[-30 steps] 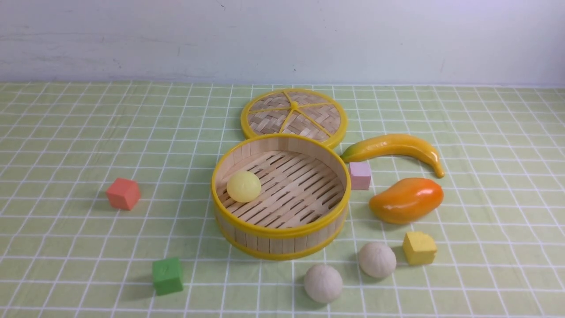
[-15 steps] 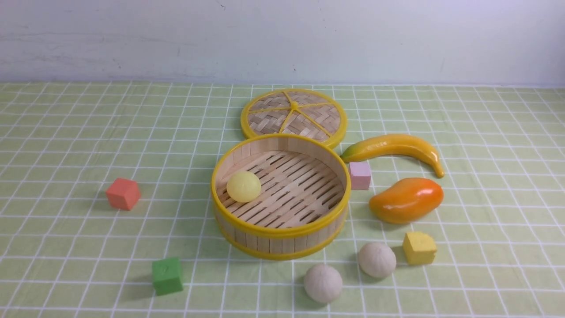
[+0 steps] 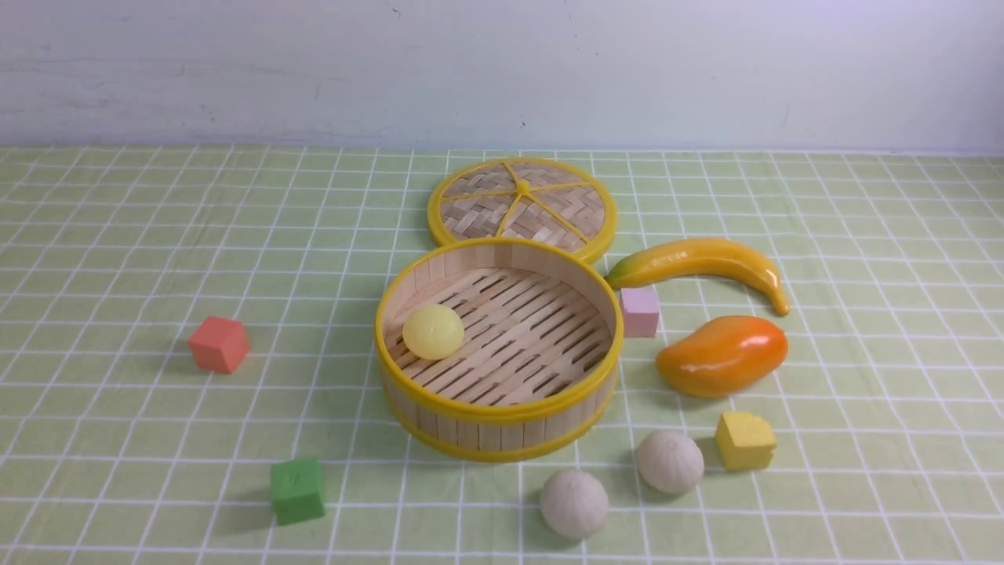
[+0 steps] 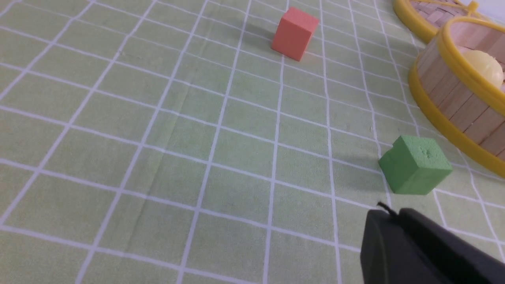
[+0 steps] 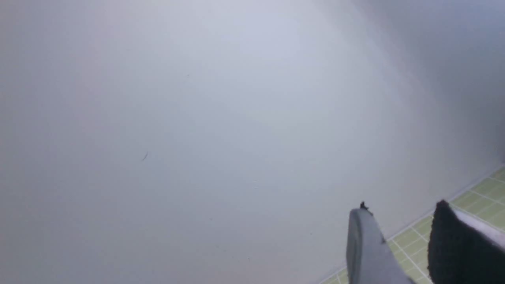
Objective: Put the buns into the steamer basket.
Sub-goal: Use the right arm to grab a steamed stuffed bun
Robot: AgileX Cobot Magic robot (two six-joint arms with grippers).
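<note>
The steamer basket (image 3: 486, 433) stands mid-table, and a smooth pale yellow bun (image 3: 433, 331) lies on its slatted floor at the left. Two off-white pleated buns (image 3: 574, 503) (image 3: 670, 461) rest on the cloth in front of the basket, to its right. Neither gripper shows in the front view. In the left wrist view my left gripper (image 4: 388, 215) is shut and empty, just short of a green cube (image 4: 415, 165), with the basket (image 4: 453, 98) and yellow bun (image 4: 483, 69) beyond. My right gripper (image 5: 400, 211) is open and empty, facing the wall.
The woven lid (image 3: 522, 205) lies behind the basket. A banana (image 3: 698, 263), pink cube (image 3: 639, 311), mango (image 3: 722, 355) and yellow cube (image 3: 744, 441) sit on the right. A red cube (image 3: 219, 344) and the green cube (image 3: 298, 490) sit on the left.
</note>
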